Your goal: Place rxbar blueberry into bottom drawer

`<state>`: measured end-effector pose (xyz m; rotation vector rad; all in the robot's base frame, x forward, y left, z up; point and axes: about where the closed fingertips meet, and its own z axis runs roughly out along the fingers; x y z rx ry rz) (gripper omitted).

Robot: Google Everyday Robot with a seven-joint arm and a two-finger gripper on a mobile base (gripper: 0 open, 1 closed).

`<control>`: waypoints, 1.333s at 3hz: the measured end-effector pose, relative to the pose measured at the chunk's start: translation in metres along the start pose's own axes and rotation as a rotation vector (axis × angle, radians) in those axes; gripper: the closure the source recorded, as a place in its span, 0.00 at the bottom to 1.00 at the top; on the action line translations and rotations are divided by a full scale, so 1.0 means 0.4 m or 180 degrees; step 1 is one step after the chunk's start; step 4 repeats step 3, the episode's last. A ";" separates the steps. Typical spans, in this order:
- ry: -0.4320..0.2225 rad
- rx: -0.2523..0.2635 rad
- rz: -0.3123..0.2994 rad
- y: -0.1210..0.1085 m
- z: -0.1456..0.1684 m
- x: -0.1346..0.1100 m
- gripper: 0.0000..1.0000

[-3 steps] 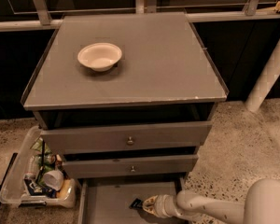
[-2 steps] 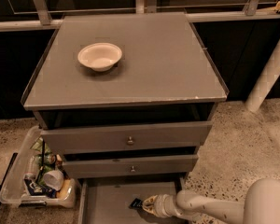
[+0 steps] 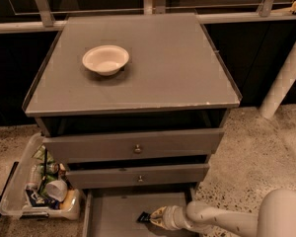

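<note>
The bottom drawer is pulled open below the two knobbed grey drawers, a shallow grey tray. My arm reaches in from the lower right, and my gripper is low inside the drawer near its front middle. A small dark navy piece, the rxbar blueberry, shows at the gripper's tip, just above or on the drawer floor. Most of the bar is hidden by the gripper.
A white bowl sits on the cabinet top. A clear plastic bin of clutter stands on the floor left of the drawers. A white post leans at the right. Speckled floor lies to the right.
</note>
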<state>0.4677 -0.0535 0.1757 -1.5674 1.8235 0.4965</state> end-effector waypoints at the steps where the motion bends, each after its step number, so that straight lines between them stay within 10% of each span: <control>1: 0.0000 0.0000 0.0000 0.000 0.000 0.000 0.12; 4: 0.0000 -0.0001 0.0000 0.000 0.000 0.000 0.00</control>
